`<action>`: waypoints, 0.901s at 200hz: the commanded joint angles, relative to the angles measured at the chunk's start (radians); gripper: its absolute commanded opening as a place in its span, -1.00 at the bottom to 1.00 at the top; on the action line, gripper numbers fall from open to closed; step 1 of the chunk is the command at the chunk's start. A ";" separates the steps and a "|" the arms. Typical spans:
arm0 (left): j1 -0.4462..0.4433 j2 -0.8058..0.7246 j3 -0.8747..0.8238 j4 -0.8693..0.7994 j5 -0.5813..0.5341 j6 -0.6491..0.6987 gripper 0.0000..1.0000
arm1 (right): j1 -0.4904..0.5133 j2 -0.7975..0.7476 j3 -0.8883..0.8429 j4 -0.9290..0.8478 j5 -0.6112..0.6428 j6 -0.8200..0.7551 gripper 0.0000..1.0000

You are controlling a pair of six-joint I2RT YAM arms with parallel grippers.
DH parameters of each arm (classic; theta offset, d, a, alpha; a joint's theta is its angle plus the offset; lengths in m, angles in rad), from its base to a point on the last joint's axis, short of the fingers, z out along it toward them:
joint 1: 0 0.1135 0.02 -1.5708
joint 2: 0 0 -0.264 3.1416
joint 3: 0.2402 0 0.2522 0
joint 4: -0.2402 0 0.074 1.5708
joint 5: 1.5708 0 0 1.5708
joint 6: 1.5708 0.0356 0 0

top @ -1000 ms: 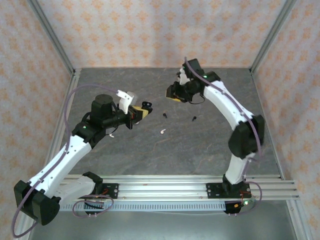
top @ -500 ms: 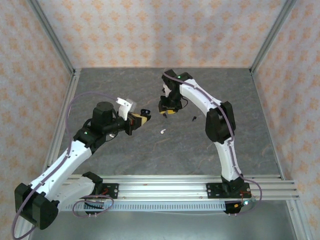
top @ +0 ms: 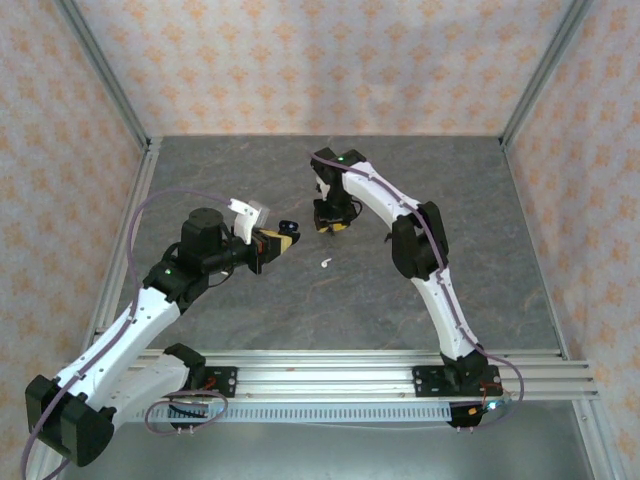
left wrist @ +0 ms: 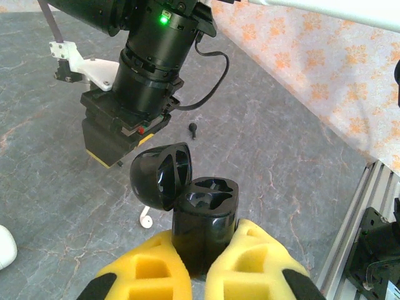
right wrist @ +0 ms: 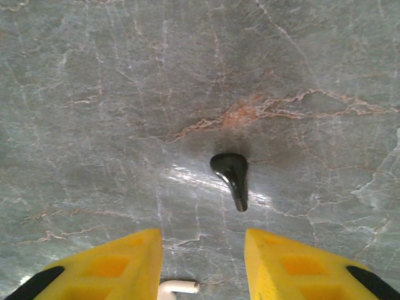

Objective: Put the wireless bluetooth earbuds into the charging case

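Top view: left jaws clamped on open black case (top: pixel 288 227), held above counter (top: pixel 480 260); right jaws swung leftward since a second ago, near white earbud (top: pixel 326 263). Left wrist: case sockets seemingly empty. Right wrist: jaws apart, black earbud (right wrist: pixel 231 178) on counter just ahead. Picking step; next, lower and close around it.

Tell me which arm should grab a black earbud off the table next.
Right. The right gripper is open just above a black earbud lying loose on the table. The left gripper is shut on the open black case, so it is occupied.
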 commanded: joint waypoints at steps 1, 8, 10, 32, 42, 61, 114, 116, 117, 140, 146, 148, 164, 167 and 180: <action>0.000 0.000 -0.008 0.029 -0.017 -0.017 -1.00 | 0.005 0.024 0.045 -0.037 0.063 -0.036 -0.21; 0.000 0.003 -0.006 0.031 -0.017 -0.018 -1.00 | 0.006 0.030 0.051 -0.037 0.068 -0.041 -0.21; 0.000 0.003 -0.007 0.031 -0.017 -0.018 -1.00 | 0.007 0.032 0.053 -0.037 0.069 -0.042 -0.21; 0.000 0.016 0.004 0.027 -0.016 -0.020 -1.00 | 0.006 0.059 0.079 -0.047 0.077 -0.053 -0.18; -0.001 0.022 0.008 0.025 -0.015 -0.020 -1.00 | 0.006 0.075 0.098 -0.056 0.076 -0.058 -0.18; -0.003 0.029 0.016 0.025 -0.014 -0.021 -1.00 | 0.006 0.105 0.133 -0.071 0.078 -0.064 -0.18; -0.009 0.048 0.029 0.014 -0.017 -0.025 -1.00 | 0.008 0.148 0.166 -0.079 0.081 -0.070 -0.22; -0.011 0.049 0.030 0.013 -0.017 -0.025 -1.00 | 0.008 0.149 0.165 -0.079 0.081 -0.070 -0.23; -0.011 0.050 0.029 0.013 -0.017 -0.025 -1.00 | 0.009 0.149 0.165 -0.079 0.081 -0.069 -0.23; -0.016 0.057 0.034 0.010 -0.018 -0.025 -1.00 | 0.009 0.160 0.165 -0.083 0.089 -0.070 -0.31; -0.018 0.059 0.036 0.010 -0.019 -0.026 -1.00 | 0.008 0.164 0.164 -0.086 0.092 -0.070 -0.33; -0.019 0.060 0.036 0.011 -0.019 -0.026 -1.00 | 0.009 0.164 0.163 -0.086 0.092 -0.071 -0.34; -0.021 0.065 0.037 0.012 -0.019 -0.028 -1.00 | 0.010 0.165 0.157 -0.089 0.092 -0.071 -0.42; -0.024 0.066 0.038 0.012 -0.020 -0.029 -1.00 | 0.009 0.166 0.155 -0.089 0.092 -0.071 -0.43; -0.028 0.069 0.041 0.011 -0.021 -0.030 -1.00 | 0.010 0.166 0.151 -0.090 0.090 -0.072 -0.48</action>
